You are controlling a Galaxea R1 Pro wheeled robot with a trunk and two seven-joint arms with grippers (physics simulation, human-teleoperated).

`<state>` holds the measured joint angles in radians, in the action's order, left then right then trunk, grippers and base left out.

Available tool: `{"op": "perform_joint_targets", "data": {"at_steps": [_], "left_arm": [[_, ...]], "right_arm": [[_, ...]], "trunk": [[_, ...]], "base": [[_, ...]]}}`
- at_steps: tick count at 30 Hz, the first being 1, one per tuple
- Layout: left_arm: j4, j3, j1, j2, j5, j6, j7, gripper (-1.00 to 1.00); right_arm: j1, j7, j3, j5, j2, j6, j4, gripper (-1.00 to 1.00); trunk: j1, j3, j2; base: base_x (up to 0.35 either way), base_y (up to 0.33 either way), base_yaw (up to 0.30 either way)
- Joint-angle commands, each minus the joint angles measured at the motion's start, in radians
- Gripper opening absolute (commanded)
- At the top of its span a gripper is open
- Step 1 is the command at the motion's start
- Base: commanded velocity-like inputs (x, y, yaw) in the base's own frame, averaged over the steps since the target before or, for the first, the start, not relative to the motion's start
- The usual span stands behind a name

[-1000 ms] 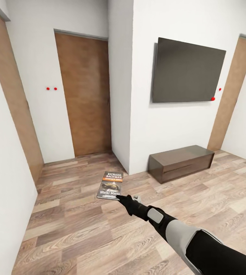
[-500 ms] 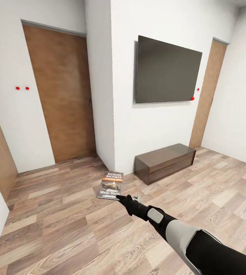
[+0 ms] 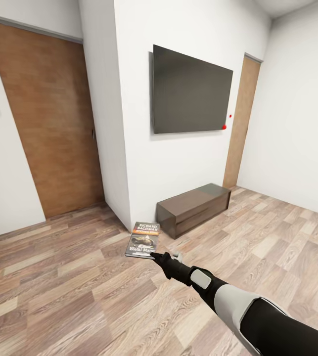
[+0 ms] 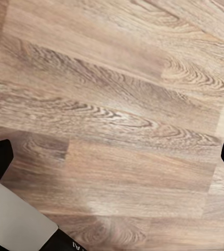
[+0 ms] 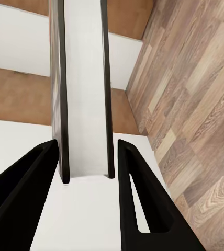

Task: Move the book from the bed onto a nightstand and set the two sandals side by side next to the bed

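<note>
Right hand (image 3: 155, 255) outstretched, clamping the book (image 3: 143, 240) level.

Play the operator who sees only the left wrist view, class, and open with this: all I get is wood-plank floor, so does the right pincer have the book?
Observer: Yes. In the head view the right pincer grips the book by its lower edge, cover facing up.
Operator: Are both fingers on it?
Observer: The right wrist view shows the book's thin edge between the two black fingers, one against each cover.
Operator: What lies ahead?
Observer: A low dark-brown cabinet stands against the wall under a television.
</note>
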<state>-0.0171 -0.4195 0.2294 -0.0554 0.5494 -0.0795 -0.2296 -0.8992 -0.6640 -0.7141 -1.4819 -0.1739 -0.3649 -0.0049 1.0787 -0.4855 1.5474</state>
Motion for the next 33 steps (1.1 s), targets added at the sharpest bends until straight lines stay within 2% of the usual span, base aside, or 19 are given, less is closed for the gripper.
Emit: {"op": "perform_joint_targets", "data": {"at_steps": [1, 33], "left_arm": [[0.002, -0.004, 0.001, -0.001, 0.001, -0.003, -0.005, 1.00], [0.002, -0.002, 0.001, -0.018, 0.000, -0.003, -0.006, 1.00]], "right_arm": [[-0.001, -0.003, -0.001, -0.015, -0.001, -0.008, 0.001, -1.00], [-0.001, 0.004, 0.007, -0.020, -0.001, -0.009, 0.012, -1.00]], "trunk": [[0.000, -0.001, 0.001], [0.000, -0.001, 0.001]], "base": [[0.008, 0.000, -0.263], [0.001, 0.000, -0.263]]}}
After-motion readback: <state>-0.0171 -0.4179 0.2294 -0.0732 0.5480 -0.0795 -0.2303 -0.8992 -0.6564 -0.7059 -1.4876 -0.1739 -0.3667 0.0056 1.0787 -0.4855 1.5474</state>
